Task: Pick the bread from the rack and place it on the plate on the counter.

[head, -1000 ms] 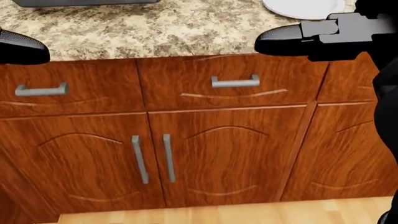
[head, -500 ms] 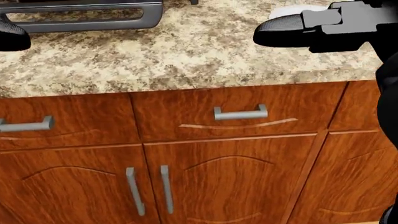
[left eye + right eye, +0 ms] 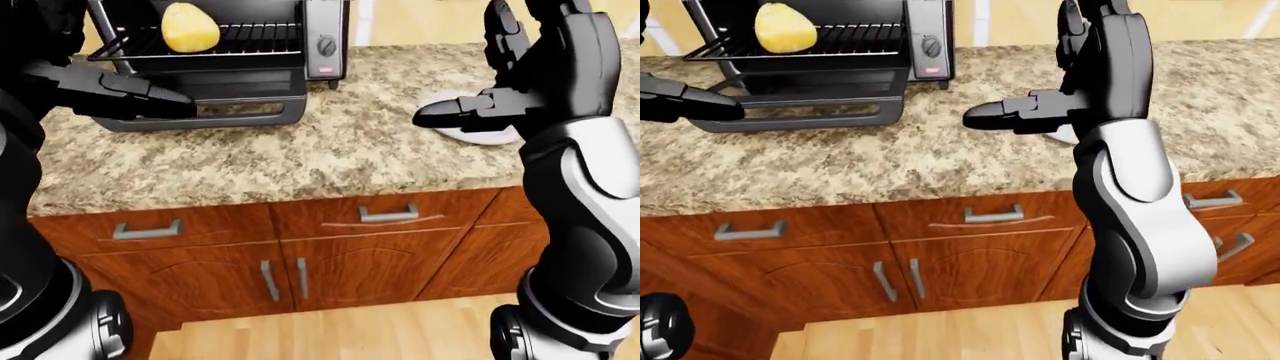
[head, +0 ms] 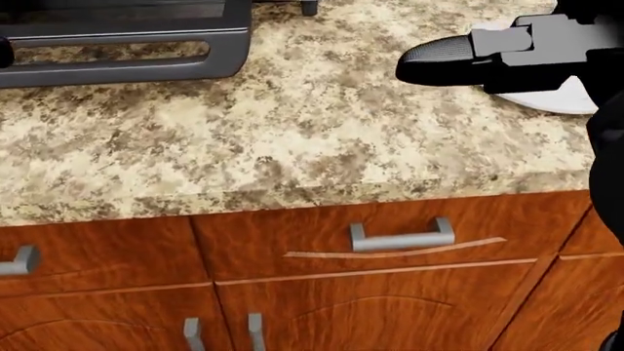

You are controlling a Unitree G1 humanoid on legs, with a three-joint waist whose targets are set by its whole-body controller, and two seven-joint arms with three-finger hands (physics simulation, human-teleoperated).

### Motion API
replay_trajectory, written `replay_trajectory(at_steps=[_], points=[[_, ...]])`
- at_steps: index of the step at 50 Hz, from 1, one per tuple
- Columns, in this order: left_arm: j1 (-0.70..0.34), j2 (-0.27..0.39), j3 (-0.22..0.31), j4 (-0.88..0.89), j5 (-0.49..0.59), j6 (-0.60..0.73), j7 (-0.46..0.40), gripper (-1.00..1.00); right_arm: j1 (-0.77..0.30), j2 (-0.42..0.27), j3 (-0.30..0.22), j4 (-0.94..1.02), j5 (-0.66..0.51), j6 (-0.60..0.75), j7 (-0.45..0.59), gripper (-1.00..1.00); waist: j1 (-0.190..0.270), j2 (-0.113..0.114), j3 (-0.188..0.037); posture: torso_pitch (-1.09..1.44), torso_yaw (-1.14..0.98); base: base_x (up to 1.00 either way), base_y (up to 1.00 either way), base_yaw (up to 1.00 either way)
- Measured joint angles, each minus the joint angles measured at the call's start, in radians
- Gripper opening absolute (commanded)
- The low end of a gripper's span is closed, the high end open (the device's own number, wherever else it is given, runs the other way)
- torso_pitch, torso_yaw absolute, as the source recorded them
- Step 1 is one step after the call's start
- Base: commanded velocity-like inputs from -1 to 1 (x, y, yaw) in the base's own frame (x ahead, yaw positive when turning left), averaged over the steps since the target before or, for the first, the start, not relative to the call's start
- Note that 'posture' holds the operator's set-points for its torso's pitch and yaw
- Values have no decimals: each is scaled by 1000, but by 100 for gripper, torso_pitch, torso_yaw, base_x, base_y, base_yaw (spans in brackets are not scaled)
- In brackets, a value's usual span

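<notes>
While the bread point(image 3: 190, 27) lies untouched on the oven rack point(image 3: 255, 36), no step is judged done. Both hands, left point(image 3: 150, 101) and right point(image 3: 470, 112), are held open and empty above the worktop point(image 3: 300, 150); the plate point(image 3: 480, 133) is bare.

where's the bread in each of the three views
Left-eye view: bread at top left, lying on the rack inside the open toaster oven.
Right-eye view: top left again, on the same rack, a little nearer the left edge.
Head view: not in the picture; only the oven's door handle shows along the top left.
Shared landmark: that door handle on the counter.
</notes>
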State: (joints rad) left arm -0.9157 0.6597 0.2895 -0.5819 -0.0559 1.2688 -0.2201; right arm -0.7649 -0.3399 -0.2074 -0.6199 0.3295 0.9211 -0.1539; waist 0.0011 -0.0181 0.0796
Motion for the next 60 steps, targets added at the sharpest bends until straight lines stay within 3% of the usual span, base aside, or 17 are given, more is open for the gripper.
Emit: replay_trajectory(at_steps=[4,7,9,12,19,21,25,29,35,41,49,60], points=[[-2,-2,-15,7,-4,24,-17,100,-1,0,4,24,-13,25,6,100,-4,-12,28,0,0,4,3,0],[-5,-5,-18,16,2,35,-21,100,-13,6,8,29,-14,29,12,100,2,-1,-6,0,0,12,9,0],[-24,5,-11,10,10,29,-20,100,-31,2,6,14,-11,19,16,100,3,21,-27,0,0,14,5,0],[-45,22,7,-11,28,5,-19,100,-47,5,-5,-14,-6,-9,16,100,-4,75,-42,0,0,5,1,0],[-21,17,0,5,47,36,-37,100,-13,13,16,14,13,0,10,100,0,-5,5,0,0,0,0,0],[-14,14,-4,-7,44,47,-46,100,-6,11,11,12,13,4,9,100,0,1,5,0,0,3,0,0],[-16,20,-6,-12,43,54,-59,100,-12,6,0,10,16,7,6,100,2,27,-23,0,0,7,0,0],[-31,33,10,-32,57,38,-60,100,-14,4,-6,-11,18,-17,3,100,4,26,-43,0,0,6,0,0],[-47,36,0,-23,74,37,-64,100,-10,3,-11,-5,31,-21,-5,100,10,7,-26,0,0,3,0,0],[-48,24,-27,-3,70,42,-85,100,1,4,-14,20,27,-10,-20,100,-2,22,-5,0,0,0,0,0],[-55,35,-16,0,91,41,-97,100,-12,9,10,26,28,-25,-17,100,-8,14,-10,0,0,0,0,0],[-64,36,-14,-1,107,48,-107,100,3,9,-2,7,29,-23,-12,100,-4,8,-8,0,0,0,0,0]])
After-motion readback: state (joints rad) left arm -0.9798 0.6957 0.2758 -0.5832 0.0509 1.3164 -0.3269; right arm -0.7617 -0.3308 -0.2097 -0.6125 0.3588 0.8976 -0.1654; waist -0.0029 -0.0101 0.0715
